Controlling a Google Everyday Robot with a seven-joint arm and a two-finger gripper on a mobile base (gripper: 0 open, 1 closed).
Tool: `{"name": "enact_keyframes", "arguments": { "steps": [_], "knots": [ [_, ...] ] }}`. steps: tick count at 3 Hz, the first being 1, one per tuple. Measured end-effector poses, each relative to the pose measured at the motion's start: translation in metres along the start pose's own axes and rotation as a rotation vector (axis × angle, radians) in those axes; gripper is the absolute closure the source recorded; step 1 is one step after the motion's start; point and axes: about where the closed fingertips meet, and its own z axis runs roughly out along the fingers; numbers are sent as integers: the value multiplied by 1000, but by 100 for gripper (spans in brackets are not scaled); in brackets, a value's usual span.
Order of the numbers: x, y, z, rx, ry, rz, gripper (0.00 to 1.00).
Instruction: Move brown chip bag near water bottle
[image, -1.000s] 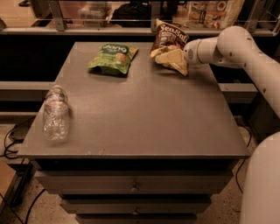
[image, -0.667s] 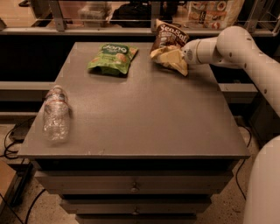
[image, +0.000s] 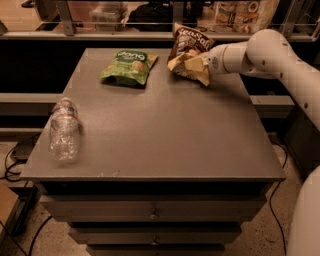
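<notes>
up at the far right of the table (image: 165, 140), the gripper (image: 199, 64) is pushed into the pale crumpled bottom of the brown chip bag (image: 189, 46). can't tell how wide it's open or whether it's got a real grip, the bag hides that. green snack bag (image: 129, 66) sits just left of it. water bottle (image: 64, 131) lies on its side well apart, by the front left edge. so i'd say barely started: the whole carry across and the set-down by the bottle are left.

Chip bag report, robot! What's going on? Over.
Gripper at brown chip bag, back right of table. Water bottle lying front left, well apart from it. Green bag close to the path between.
</notes>
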Motion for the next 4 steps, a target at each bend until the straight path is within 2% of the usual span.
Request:
{"name": "enact_keyframes", "arguments": {
  "steps": [1,2,3,4],
  "knots": [
    [-15,27,-8,-31,-25,-56,95],
    [-51,86,-36,-84,-100,-189,100],
    [-71,134,-65,-121,-163,-297,100],
    [-75,144,-61,-139,-168,-314,100]
  ]
}}
